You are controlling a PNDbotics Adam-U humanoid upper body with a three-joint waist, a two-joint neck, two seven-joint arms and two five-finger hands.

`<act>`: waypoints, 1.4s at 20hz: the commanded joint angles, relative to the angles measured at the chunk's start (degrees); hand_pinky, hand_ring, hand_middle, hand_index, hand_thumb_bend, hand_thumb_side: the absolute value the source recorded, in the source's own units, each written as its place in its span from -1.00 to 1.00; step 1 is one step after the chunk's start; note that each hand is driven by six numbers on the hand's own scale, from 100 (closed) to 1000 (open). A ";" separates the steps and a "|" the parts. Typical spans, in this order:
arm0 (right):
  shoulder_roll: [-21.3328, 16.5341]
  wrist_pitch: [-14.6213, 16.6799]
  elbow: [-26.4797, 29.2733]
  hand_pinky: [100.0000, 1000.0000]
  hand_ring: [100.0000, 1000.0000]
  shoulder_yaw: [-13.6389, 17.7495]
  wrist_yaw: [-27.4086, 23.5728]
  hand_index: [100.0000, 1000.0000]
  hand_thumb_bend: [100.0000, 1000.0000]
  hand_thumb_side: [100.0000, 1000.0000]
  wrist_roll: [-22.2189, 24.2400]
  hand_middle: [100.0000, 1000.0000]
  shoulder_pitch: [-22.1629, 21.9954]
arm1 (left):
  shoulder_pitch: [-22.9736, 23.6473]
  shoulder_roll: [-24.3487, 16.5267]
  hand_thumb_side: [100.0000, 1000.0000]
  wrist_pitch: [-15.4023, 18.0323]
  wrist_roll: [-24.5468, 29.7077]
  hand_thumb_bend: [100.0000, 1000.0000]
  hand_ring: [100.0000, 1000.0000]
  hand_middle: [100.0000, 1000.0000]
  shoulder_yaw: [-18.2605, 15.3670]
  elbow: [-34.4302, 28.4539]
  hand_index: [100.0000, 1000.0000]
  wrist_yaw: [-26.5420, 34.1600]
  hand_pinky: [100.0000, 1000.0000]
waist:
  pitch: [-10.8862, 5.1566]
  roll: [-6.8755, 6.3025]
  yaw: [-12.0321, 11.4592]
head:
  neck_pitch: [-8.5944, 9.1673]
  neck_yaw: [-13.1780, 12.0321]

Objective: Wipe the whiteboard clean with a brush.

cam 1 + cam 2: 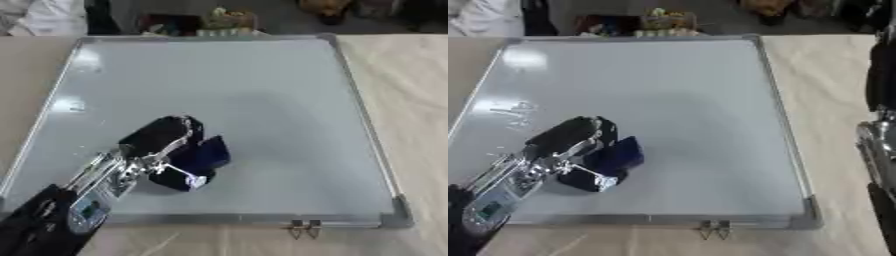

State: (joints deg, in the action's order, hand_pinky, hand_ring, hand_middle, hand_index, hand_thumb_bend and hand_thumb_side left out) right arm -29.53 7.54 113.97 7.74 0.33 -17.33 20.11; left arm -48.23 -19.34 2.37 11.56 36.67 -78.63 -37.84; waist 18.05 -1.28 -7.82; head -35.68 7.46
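Note:
A large whiteboard (254, 95) with a silver frame lies flat on the cloth-covered table and fills most of both views. My left hand (162, 142) comes in from the lower left, its fingers curled round a dark blue brush (208, 155) that rests on the board's lower left part. Faint marks (514, 111) show near the board's left edge. Of my right arm (878, 150) only a black and silver stretch shows at the right edge of the right eye view; its hand is partly in sight.
Creased beige cloth (411, 100) runs along the board's right side and front. Two small metal clips stick out at the board's front edge. Clutter and dark objects (219, 20) stand beyond the far edge.

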 commanded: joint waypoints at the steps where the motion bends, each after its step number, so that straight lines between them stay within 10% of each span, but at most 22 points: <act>1: -1.16 0.03 0.62 0.64 0.59 0.62 -0.36 0.76 -1.00 1.00 0.14 0.43 0.29 | -0.58 -1.85 -0.70 -0.55 -0.68 -0.55 0.03 -0.18 -1.47 -1.52 -0.57 0.05 -0.28 | -1.36 0.08 -0.04 | 0.53 0.03; 28: -1.52 0.20 0.62 0.65 0.59 0.65 -0.23 0.76 -1.00 1.00 0.09 0.43 0.45 | -3.07 -14.79 -0.70 -5.84 -3.26 -0.61 0.00 -0.19 -13.00 3.39 -0.58 1.35 -0.27 | -0.04 0.22 0.82 | 2.62 -1.06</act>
State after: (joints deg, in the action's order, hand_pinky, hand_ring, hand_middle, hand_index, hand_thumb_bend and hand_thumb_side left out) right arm -29.54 7.61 113.97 7.80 0.31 -17.27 19.74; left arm -50.07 -31.86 -3.20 8.38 25.17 -75.52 -36.74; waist 19.02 -1.14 -6.96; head -33.73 6.67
